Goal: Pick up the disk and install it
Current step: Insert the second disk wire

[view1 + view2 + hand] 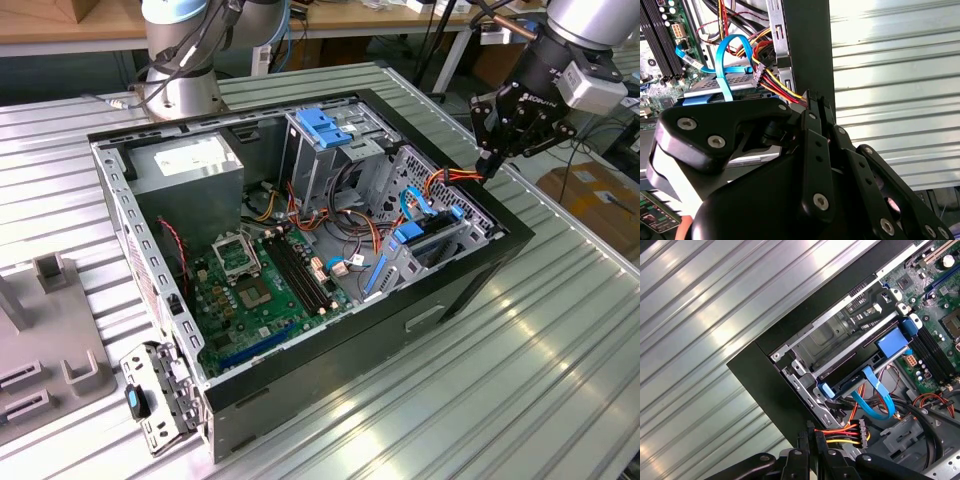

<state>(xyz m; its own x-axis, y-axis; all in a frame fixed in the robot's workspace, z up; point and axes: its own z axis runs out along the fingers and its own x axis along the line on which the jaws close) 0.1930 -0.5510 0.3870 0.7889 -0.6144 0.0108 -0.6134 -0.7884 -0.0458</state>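
Motherboard (pixel 262 290): at the exterior view's left inside the open computer case (pixel 500 262); you have nothing to do there, so keep clear of it.
Disk (pixel 432 240): it sits in the drive bay at the case's front corner, blue rails framing it and a blue data cable (pixel 413 207) looped over it.
Power cable (pixel 847 432): its red, yellow and black wires are held between the fingertips in the first wrist view; watch that you do not snag them.
Gripper (pixel 492 160): it hangs over the case rim at the exterior view's right, above the bay, its jaws nearly closed and holding the power cable's wires.
Judgement: you look close to the bay but off the disk; line up squarely with the rails.
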